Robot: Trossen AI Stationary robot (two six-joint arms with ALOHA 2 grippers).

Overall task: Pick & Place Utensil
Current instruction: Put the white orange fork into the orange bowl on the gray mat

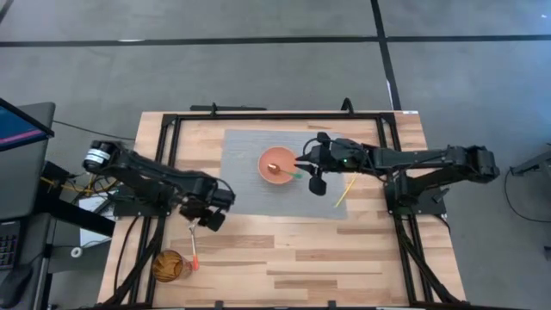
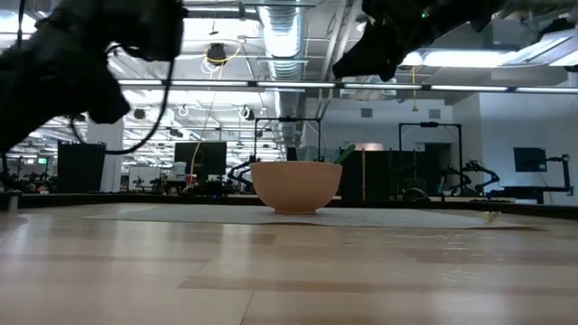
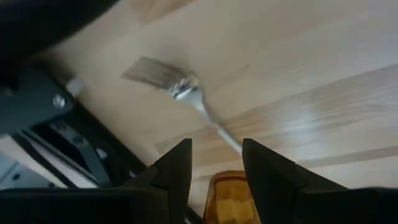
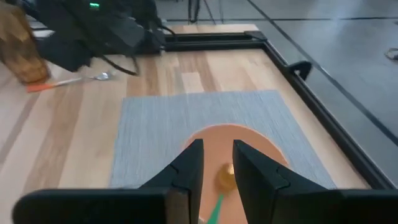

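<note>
High view: the left gripper (image 1: pixel 209 217) hovers with parted, empty fingers over the silver fork with an orange handle (image 1: pixel 194 245), lying on the wooden table (image 1: pixel 344 258) beside an amber glass cup (image 1: pixel 170 265). The right gripper (image 1: pixel 312 168), also parted, sits just beside the terracotta bowl (image 1: pixel 277 167) on the grey placemat (image 1: pixel 245 185).

Bowl (image 4: pixel 233 155) cut off by the right wrist picture's lower edge. Fork (image 3: pixel 186 99) blurred, handle hidden behind left gripper's fingers (image 3: pixel 177 171). Bowl contains a green-handled spoon.
</note>
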